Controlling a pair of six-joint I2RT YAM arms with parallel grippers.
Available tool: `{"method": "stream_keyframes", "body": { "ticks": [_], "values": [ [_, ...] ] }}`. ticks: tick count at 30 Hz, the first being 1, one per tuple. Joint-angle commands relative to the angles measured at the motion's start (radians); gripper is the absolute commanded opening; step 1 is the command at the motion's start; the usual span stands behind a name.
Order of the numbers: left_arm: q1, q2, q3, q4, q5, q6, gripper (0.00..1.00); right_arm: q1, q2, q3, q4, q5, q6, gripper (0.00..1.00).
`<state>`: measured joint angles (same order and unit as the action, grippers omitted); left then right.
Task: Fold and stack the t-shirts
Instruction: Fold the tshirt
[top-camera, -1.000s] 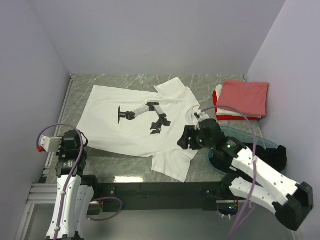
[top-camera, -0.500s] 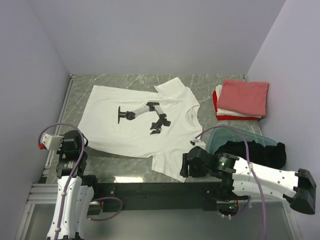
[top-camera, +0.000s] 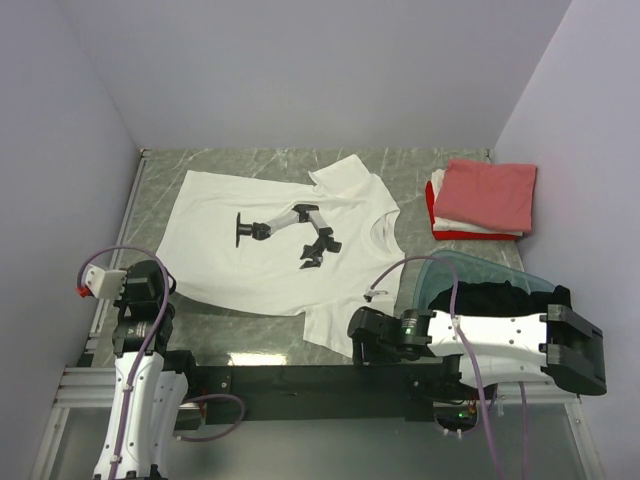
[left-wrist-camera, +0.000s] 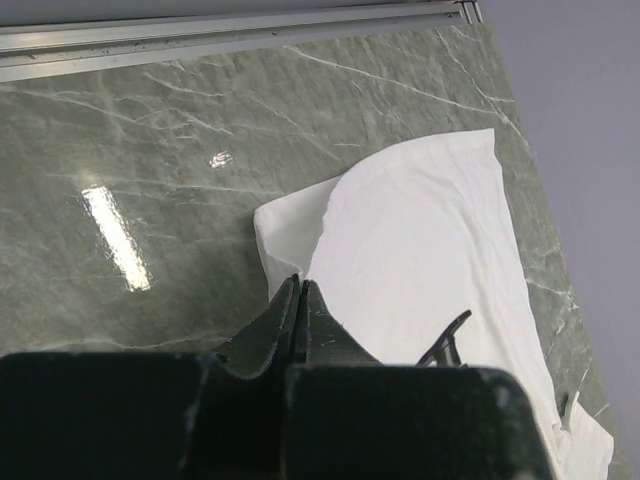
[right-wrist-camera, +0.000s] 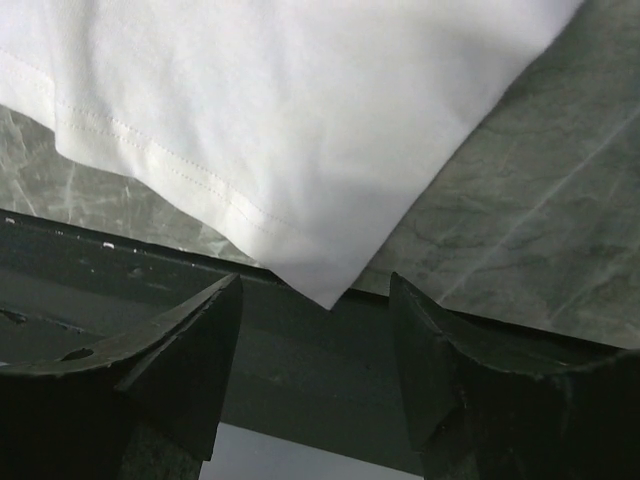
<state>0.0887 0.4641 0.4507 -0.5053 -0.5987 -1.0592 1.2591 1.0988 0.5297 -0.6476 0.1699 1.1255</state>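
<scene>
My right gripper (right-wrist-camera: 315, 360) stands wide open and holds nothing. Only its wrist camera shows the near sleeve corner of the large white t-shirt (top-camera: 270, 235) hanging just over the table (top-camera: 420, 165) edge, between my two fingers and touching neither. From above, my gripper covers that corner, yet that view alone shows the shirt spread flat with its dark graphic up, the folded stack at the far right with the salmon-pink shirt (top-camera: 487, 190) on top, and a black shirt (top-camera: 495, 298) in the teal tub (top-camera: 440, 272). My left gripper (left-wrist-camera: 300, 305) is pressed shut on the white t-shirt's edge; its wrist view shows a white shirt corner just past the tips
</scene>
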Motion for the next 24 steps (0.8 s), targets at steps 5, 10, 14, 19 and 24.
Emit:
{"method": "stream_keyframes", "body": {
  "ticks": [5, 10, 14, 19, 24],
  "values": [
    [0.005, -0.010, 0.014, 0.031, -0.001, 0.018, 0.01, 0.006, 0.070, 0.018, 0.092, 0.022, 0.022, 0.67],
    [0.006, -0.013, 0.014, 0.028, 0.000, 0.018, 0.01, 0.010, 0.084, 0.001, 0.105, -0.003, 0.030, 0.56],
    [0.005, -0.015, 0.016, 0.030, 0.000, 0.019, 0.01, 0.039, 0.075, 0.007, 0.056, 0.016, 0.057, 0.31],
    [0.005, -0.016, 0.017, 0.030, 0.002, 0.019, 0.01, 0.066, 0.059, 0.016, 0.026, 0.022, 0.079, 0.00],
    [0.005, -0.022, 0.020, 0.028, 0.004, 0.021, 0.00, 0.100, 0.056, 0.052, -0.032, 0.045, 0.095, 0.00]
  ]
}}
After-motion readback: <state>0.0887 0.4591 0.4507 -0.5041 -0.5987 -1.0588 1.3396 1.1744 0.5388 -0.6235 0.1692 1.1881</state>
